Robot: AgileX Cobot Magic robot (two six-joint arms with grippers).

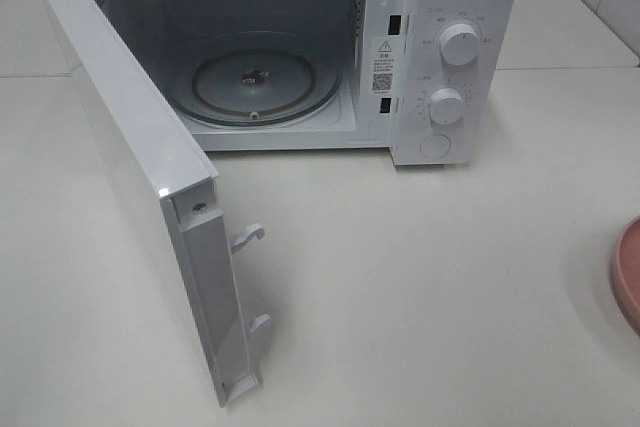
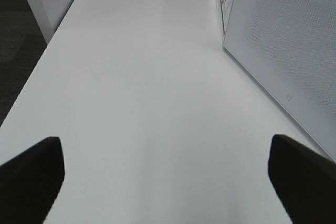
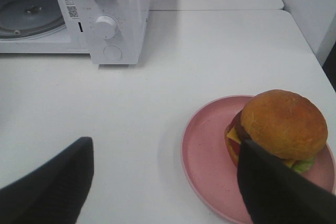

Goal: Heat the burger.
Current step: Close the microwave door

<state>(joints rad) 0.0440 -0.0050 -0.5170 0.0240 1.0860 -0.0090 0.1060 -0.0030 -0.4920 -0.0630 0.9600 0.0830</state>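
Sitting on its pink plate (image 3: pixel 210 156), the burger (image 3: pixel 281 127); right gripper (image 3: pixel 163 182) spread wide above it, left gripper (image 2: pixel 165 174) gaping, microwave (image 1: pixel 440 57) door (image 1: pixel 130 167) open.

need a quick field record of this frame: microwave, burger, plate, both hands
microwave: on the white table, door swung wide open
turntable: glass, nothing on it
burger: on the pink plate, off-centre on it, not yet in the microwave
plate position: on the table, apart from the microwave, on its knob side
left hand: open, over bare table beside the door, holding nothing
right hand: open, above the plate's near side, one finger in front of the burger; contact unclear
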